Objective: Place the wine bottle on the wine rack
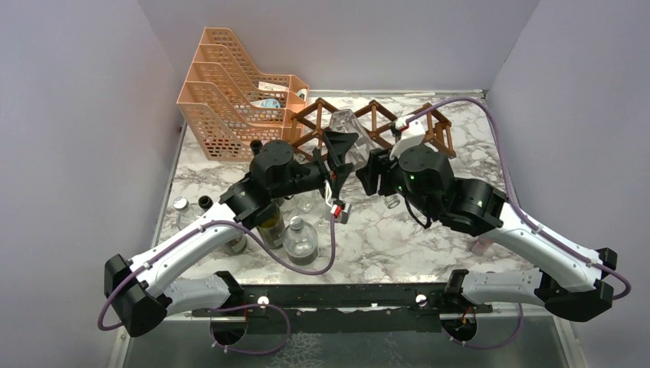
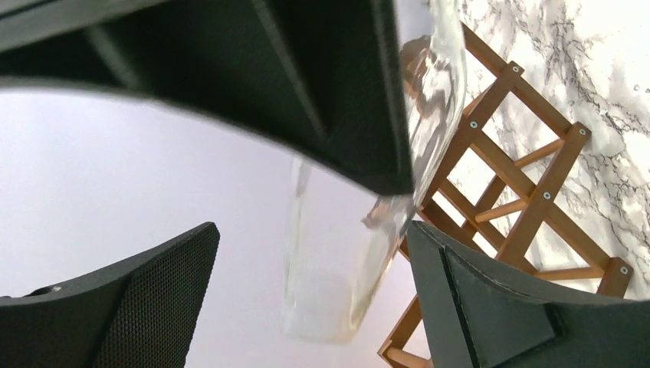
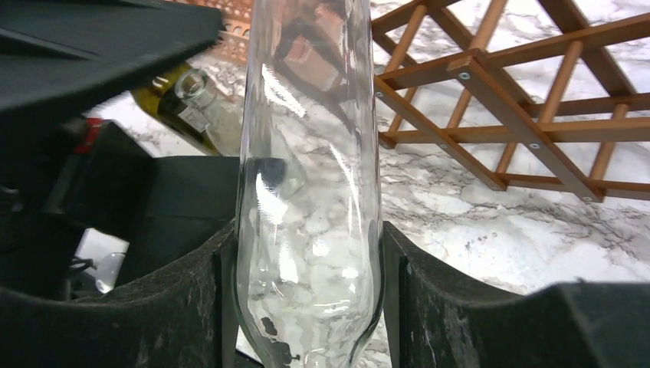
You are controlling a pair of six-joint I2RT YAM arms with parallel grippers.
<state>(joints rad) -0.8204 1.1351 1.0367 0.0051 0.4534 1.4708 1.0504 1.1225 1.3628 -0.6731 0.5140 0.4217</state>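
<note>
At the far left a peach-orange perforated file tray [image 1: 222, 100] stands at the back of the marble bench [image 1: 398, 238]. In front of it an olive-green bottle [image 1: 270, 228] and a small clear bottle [image 1: 300, 239] wait upright by the left arm; neither is on the rack.

The left gripper [image 1: 339, 149] reaches in toward the middle with its jaws wide apart. The glass passes between them, but they do not grip it.

The clear wine bottle [image 1: 349, 134] is off the bench, tilted, and held high in the air, overlapping the wine rack [image 3: 469, 69] at its left-hand diamonds from above. Whether it touches the slats I cannot tell.

The right gripper [image 3: 306, 253] has its jaws clamped on the bottle's body, one finger on each side, so it alone carries the weight.

I judge the lift done, but not the carry. What is left is to finish the carry, lay the bottle into a cradle of the rack, let go and back away.
</note>
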